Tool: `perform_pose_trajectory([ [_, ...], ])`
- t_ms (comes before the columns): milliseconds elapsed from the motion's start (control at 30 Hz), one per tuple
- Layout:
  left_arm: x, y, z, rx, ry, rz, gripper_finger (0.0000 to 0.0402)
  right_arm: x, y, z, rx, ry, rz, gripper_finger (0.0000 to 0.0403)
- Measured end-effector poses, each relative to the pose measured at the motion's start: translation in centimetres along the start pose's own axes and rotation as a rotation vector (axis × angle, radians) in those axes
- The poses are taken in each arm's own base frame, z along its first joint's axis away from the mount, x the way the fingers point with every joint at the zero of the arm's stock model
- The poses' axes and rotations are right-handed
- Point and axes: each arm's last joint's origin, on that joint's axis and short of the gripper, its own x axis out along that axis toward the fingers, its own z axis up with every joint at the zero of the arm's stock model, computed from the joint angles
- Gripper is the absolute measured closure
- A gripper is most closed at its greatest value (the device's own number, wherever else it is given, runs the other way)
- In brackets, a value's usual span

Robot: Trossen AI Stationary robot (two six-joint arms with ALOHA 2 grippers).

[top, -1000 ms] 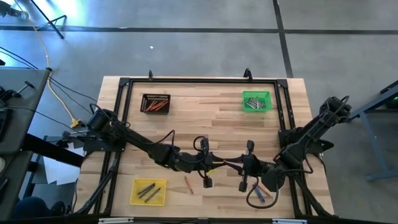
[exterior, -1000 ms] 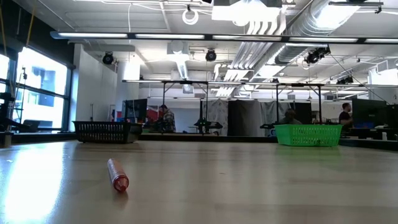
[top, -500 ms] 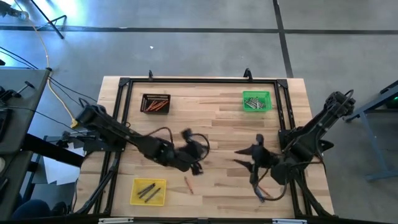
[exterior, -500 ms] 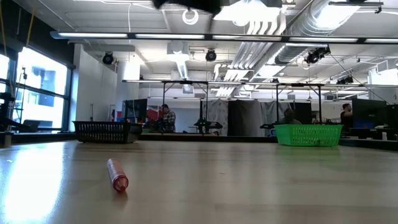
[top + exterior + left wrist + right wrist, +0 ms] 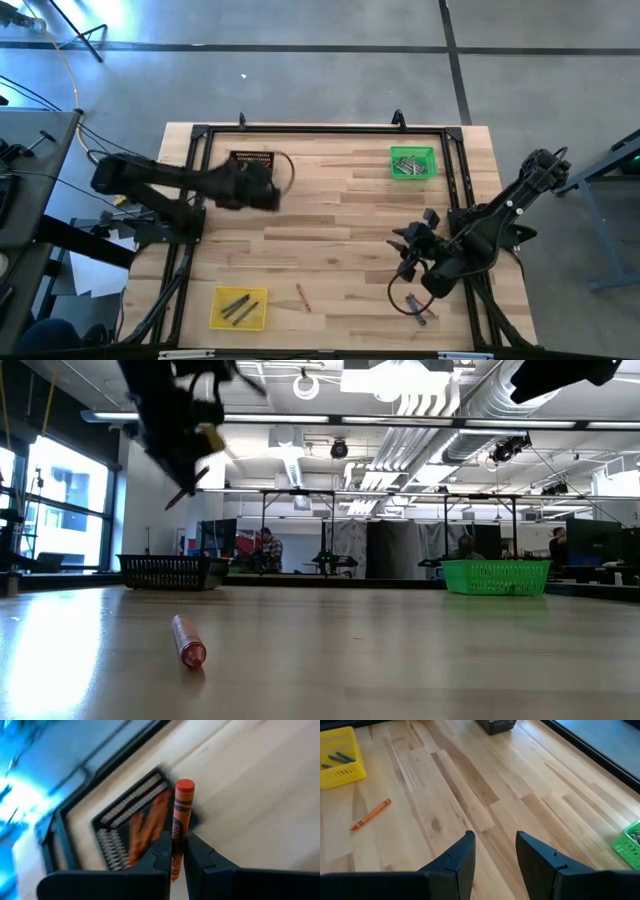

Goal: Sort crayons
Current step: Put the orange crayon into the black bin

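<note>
Wooden tabletop [image 5: 330, 215]: my left hand [image 5: 178, 851] clamps an orange crayon [image 5: 180, 815] just beside the black tray [image 5: 250, 165], at its 5 o'clock; right hand [image 5: 492, 850] gapes empty.

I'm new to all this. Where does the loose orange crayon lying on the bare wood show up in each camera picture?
High view: the loose orange crayon lies near the front edge, just right of the yellow tray.
Low view: crayon at lower left, end-on.
Left wrist view: not in it; the crayon there is a different one.
Right wrist view: crayon at left, below the yellow tray.
Shared landmark: the black tray.
</note>
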Motion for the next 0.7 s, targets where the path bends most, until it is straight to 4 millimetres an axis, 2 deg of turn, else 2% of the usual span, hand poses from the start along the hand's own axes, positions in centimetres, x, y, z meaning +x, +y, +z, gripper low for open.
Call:
perform_pose_trajectory([
  [100,2.9,1.9,-0.1,-0.048,0.072,0.016,0.0393,0.2,-0.1,0.1,0.008,0.000,-0.009,0.0269],
  [233,5.5,3.4,0.4,-0.105,0.073,-0.035,0.0393,0.5,-0.3,0.4,0.012,0.000,-0.023,0.0269],
  [467,8.4,4.6,1.8,-0.157,0.050,-0.114,0.0392,1.0,-0.5,0.7,0.027,0.000,-0.043,0.0269],
  [700,10.3,5.3,1.8,-0.185,0.121,-0.097,0.0392,0.9,-0.5,0.7,0.024,-0.001,-0.042,0.0269],
])
